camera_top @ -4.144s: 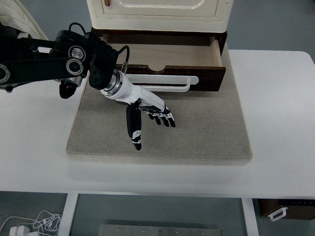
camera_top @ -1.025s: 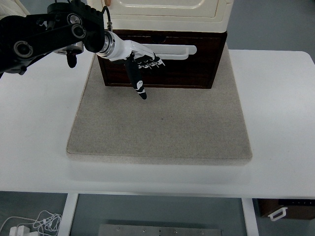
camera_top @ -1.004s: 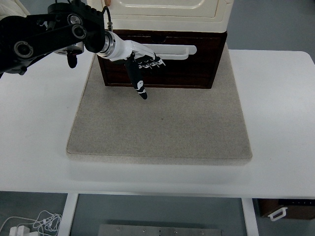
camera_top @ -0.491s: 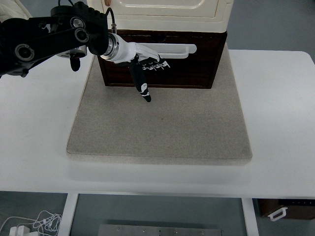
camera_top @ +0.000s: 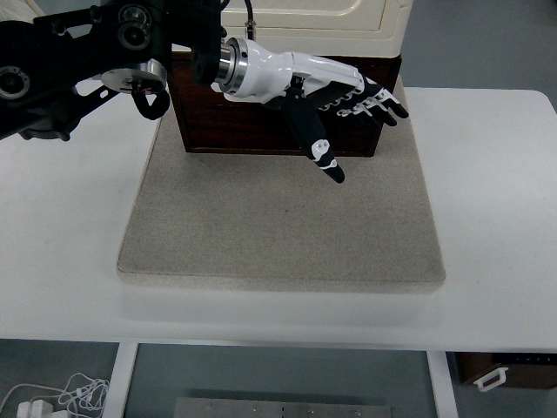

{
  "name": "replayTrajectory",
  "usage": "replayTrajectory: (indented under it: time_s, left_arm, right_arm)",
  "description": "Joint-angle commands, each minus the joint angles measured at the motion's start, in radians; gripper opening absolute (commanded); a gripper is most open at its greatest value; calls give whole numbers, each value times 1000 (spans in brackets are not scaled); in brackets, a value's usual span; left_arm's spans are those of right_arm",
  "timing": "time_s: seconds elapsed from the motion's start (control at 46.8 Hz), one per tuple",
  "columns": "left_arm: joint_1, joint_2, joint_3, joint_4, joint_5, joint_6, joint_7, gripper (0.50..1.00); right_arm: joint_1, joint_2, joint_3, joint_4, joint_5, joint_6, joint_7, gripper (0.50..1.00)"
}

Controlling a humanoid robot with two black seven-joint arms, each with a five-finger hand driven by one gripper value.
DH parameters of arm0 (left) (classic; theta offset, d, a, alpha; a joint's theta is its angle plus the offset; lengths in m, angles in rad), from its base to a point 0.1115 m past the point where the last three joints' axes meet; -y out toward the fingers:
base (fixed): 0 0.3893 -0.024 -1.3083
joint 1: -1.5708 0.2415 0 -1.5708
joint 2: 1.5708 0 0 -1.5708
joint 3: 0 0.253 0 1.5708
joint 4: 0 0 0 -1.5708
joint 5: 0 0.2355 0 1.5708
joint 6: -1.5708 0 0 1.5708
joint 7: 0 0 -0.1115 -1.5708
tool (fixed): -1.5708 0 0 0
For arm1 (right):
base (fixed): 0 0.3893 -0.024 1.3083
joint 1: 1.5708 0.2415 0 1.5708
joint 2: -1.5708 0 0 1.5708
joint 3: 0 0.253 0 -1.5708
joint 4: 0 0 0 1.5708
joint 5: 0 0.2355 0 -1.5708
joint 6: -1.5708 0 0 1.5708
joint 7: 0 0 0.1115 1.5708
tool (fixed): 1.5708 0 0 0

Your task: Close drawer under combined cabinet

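Your left arm (camera_top: 78, 43) enters from the upper left, and its left hand (camera_top: 326, 91) reaches across the dark drawer (camera_top: 261, 113), which sits shut under the cream cabinet (camera_top: 296, 19) at top center. The fingers (camera_top: 379, 103) are spread, holding nothing, over the gray mat (camera_top: 278, 218) on the white tabletop (camera_top: 496, 218).

A white bench (camera_top: 487, 218) fills most of the frame, with a grey-beige mat (camera_top: 278, 226) lying flat across its middle. At the lower left corner, white cables (camera_top: 57, 396) lie on the floor beside a bench leg (camera_top: 120, 379); a dark box (camera_top: 509, 370) shows at the lower right
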Motion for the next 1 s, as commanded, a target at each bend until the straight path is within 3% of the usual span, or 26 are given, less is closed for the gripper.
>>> replayTrajectory:
  time_s: [0.0,0.128,0.406,0.705,0.983]
  left_arm:
    - [7,-2,-81,14,-6,1,-24,1000]
    - [58,0,-236,54,-44,1,-71,1000]
    - [59,-2,-631,203,-174,1,-102,1000]
    - [21,12,-766,378,-250,53,-156,1000]
    - [7,20,-789,623,-254,227,-208,1000]
  right_arm:
    - [1,0,0,0,0,1,0,952]
    - [1,0,0,0,0,0,0,952]
    - [1,0,0,-1,0,0,0,952]
    - [1,0,0,0,0,0,0,952]
    - [1,0,0,-1,0,0,0,952]
